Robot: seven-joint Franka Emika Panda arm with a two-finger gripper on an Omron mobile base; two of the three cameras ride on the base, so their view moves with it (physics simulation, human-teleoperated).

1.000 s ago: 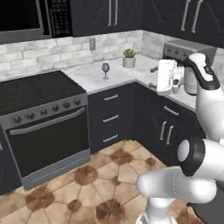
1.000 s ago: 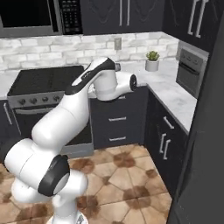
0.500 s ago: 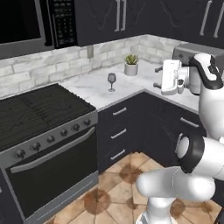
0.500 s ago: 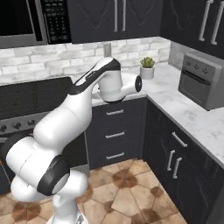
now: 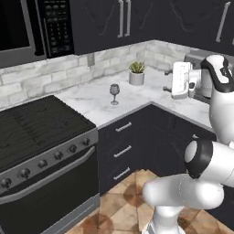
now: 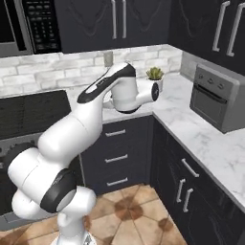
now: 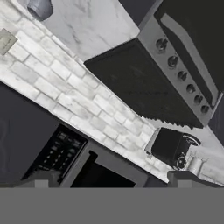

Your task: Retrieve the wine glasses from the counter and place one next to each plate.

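Observation:
One wine glass (image 5: 114,93) stands upright on the white marble counter (image 5: 93,107), between the stove and the corner. My gripper (image 5: 176,81) hovers above the counter's right leg, well to the right of the glass and apart from it, pointing left. In the hand view its two fingertips (image 7: 38,177) stand wide apart with nothing between them, so my gripper (image 7: 113,177) is open. A greyish rounded bowl, apparently the wine glass (image 7: 39,8), is cut off at that view's top left. In the right base view my arm hides the glass. The plates are out of view.
A potted plant (image 5: 136,73) sits in the counter's corner. A toaster oven (image 6: 217,95) stands on the right leg, just behind my hand. The black stove (image 5: 36,128) is to the left, with a microwave (image 5: 27,23) above it. A coffee machine (image 7: 173,148) sits beyond the stove.
The whole picture has shifted in both base views, so the base has driven and turned toward the counter corner. The glass stands where it was. My gripper stays open.

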